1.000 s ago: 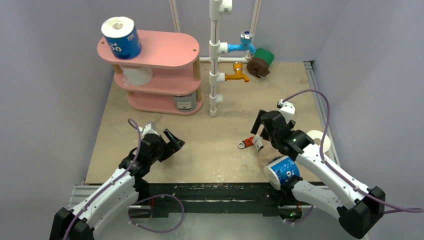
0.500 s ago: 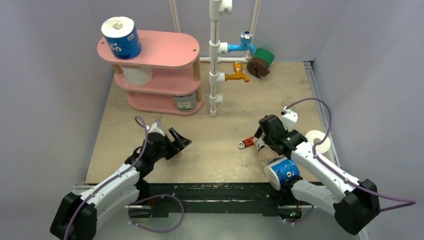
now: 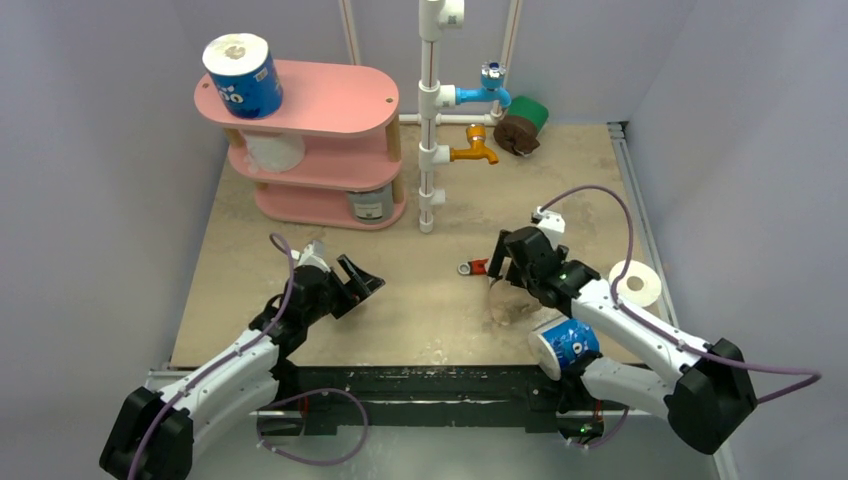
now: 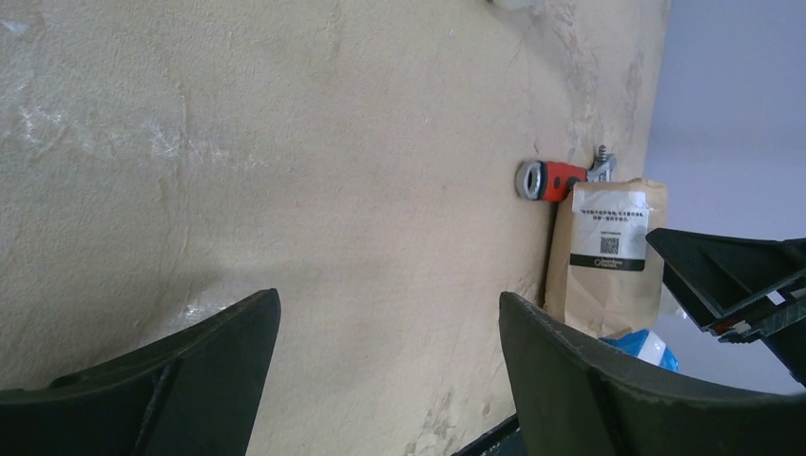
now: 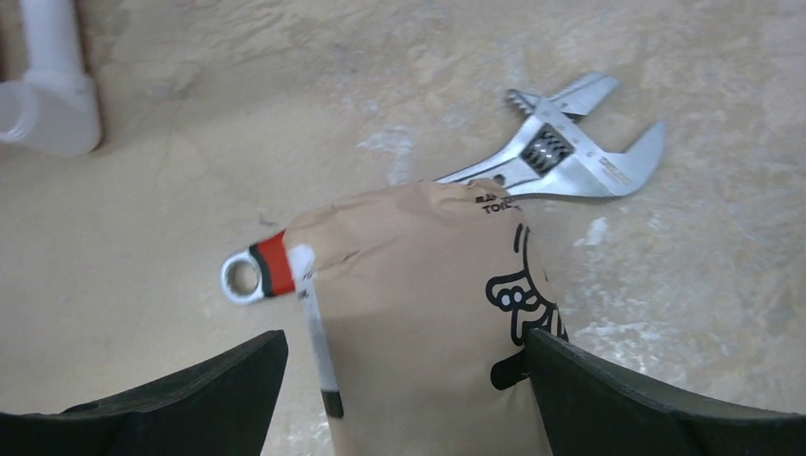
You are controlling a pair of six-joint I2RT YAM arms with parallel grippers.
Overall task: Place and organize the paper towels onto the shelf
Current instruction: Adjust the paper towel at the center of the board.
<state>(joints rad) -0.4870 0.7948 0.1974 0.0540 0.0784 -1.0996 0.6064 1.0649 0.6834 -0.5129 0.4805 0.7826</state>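
The right gripper (image 5: 404,380) has slid left around the brown roll (image 5: 428,285), jaws wide, ready to grab; the left gripper (image 4: 388,304) gapes empty.

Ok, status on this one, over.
Left gripper open, empty. Right gripper open, straddling brown-wrapped roll on the table, not yet on shelf. Wrench partly hidden behind it.

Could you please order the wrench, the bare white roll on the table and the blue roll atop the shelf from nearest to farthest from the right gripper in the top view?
From the right gripper:
1. Red-handled wrench, just left of it.
2. Bare white roll, off to its right.
3. Blue roll, atop the shelf, far left.
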